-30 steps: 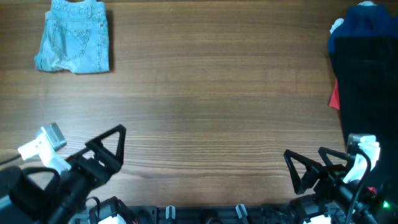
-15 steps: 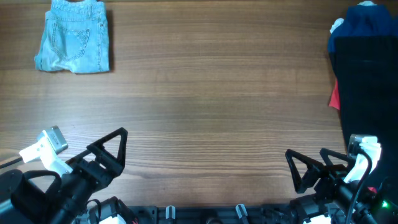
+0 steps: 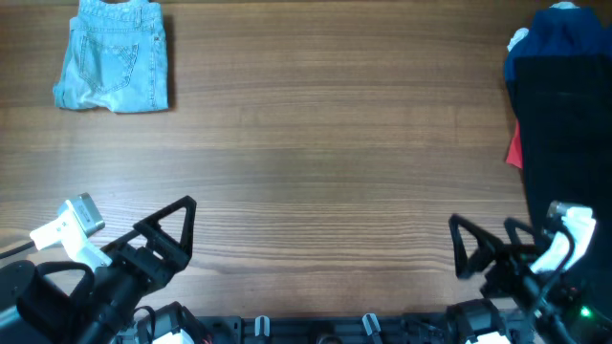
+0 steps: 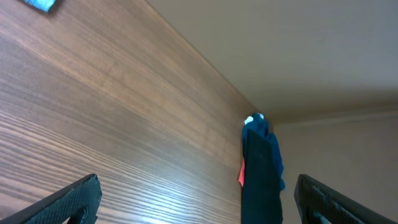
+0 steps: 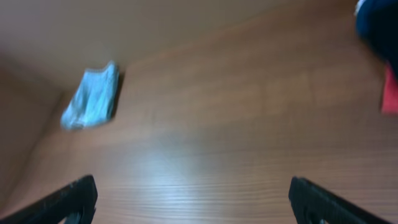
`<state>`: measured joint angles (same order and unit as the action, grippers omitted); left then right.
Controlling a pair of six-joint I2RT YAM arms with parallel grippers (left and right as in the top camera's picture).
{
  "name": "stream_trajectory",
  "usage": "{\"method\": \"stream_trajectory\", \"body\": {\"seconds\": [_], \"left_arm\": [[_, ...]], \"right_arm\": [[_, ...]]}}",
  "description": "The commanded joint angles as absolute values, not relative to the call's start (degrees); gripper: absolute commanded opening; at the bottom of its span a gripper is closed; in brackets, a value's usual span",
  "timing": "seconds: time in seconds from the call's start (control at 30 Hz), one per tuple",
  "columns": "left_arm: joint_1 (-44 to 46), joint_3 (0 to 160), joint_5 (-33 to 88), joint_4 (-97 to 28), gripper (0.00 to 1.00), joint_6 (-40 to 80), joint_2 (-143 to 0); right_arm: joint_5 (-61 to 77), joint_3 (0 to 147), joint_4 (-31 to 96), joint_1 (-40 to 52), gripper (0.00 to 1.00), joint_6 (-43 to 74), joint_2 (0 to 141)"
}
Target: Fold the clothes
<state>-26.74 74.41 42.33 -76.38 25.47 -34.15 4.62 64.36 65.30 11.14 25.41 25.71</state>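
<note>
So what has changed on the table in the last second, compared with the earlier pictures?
The right tool moved a little to the right; the left tool shifted only slightly. Both are open and hold nothing. The denim shorts and the dark clothes pile stayed as they were.

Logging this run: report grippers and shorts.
Left gripper, right gripper open, empty, near edge. Denim shorts far-left corner, ungripped. Dark pile right edge, not blocking.
</note>
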Motion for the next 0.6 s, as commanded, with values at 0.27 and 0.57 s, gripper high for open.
{"method": "stream_trajectory", "body": {"seconds": [0.27, 0.57], "left_arm": [[-26.9, 74.3, 42.6, -76.2, 1.00, 23.8, -34.0], [-26.9, 74.3, 42.6, -76.2, 1.00, 23.8, -34.0]], "right_arm": [[9.1, 14.3, 14.0, 7.6, 0.99, 16.7, 5.1], [8.8, 3.4, 4.5, 1.6, 1.00, 15.6, 0.2]]}}
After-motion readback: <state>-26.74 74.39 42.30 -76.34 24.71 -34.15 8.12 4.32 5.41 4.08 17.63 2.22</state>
